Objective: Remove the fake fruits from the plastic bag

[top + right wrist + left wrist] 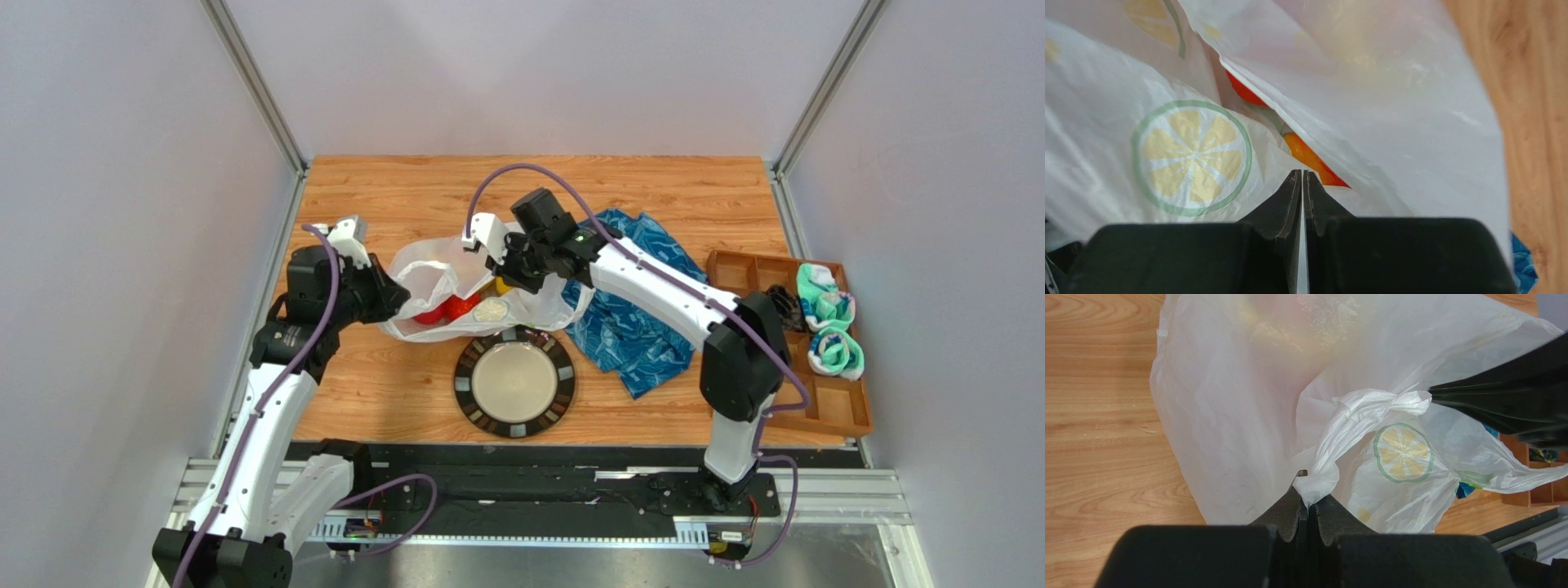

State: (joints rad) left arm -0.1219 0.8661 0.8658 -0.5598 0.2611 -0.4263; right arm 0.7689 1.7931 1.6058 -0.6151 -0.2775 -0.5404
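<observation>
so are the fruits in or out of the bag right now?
In. Red and orange fake fruits show inside the plastic bag mouth; none lie on the plate.

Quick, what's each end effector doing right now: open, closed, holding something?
Left end effector: closed, pinching a fold of the plastic bag.
Right end effector: closed, holding nothing.

L arm bent inward | left gripper (pixel 1308 499) jaws closed | R arm stretched fwd-left | right gripper (pixel 1301 179) jaws together
</observation>
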